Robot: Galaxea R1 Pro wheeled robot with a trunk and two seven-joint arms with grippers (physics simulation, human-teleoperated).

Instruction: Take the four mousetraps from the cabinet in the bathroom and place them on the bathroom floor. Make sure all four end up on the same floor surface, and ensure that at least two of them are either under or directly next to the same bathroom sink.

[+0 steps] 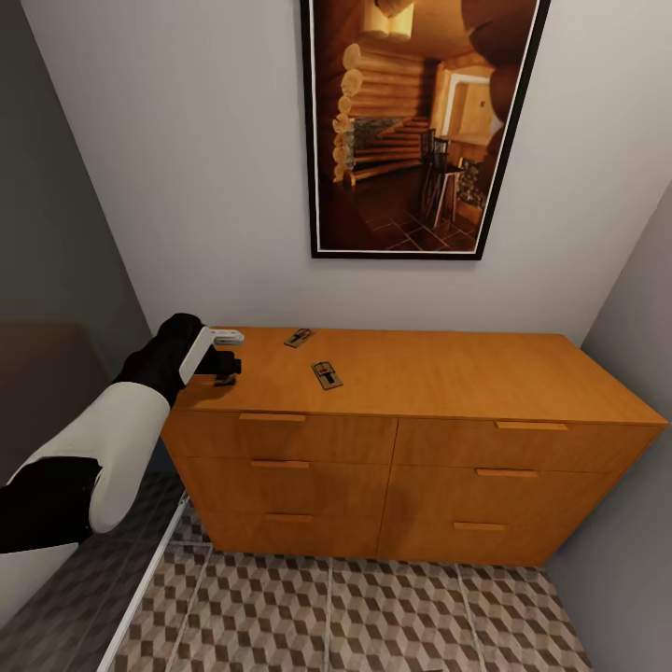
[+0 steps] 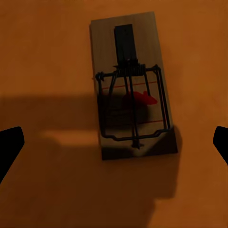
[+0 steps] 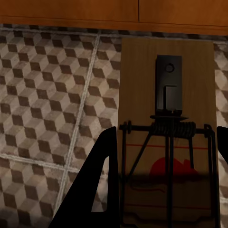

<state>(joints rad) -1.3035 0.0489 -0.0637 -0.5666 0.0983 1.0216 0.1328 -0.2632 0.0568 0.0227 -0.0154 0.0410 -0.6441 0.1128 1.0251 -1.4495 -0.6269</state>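
Note:
Two mousetraps (image 1: 299,338) (image 1: 327,375) lie flat on the orange cabinet top (image 1: 448,373). My left gripper (image 1: 224,369) hangs over the top's left end. In the left wrist view it is open (image 2: 114,142), its black fingertips (image 2: 9,145) far apart on either side of a third mousetrap (image 2: 133,85) lying on the cabinet top (image 2: 47,47). My right gripper (image 3: 161,190) is shut on another mousetrap (image 3: 166,71), a dark finger (image 3: 95,194) at its side. That trap hangs above the cube-patterned bathroom floor (image 3: 47,95), in front of the cabinet drawers (image 3: 95,9).
The cabinet stands in a narrow alcove between a grey wall on the left and one on the right. A large framed picture (image 1: 420,121) hangs above it. Patterned floor (image 1: 373,607) runs in front of the drawers; a white edge (image 1: 140,588) crosses the lower left.

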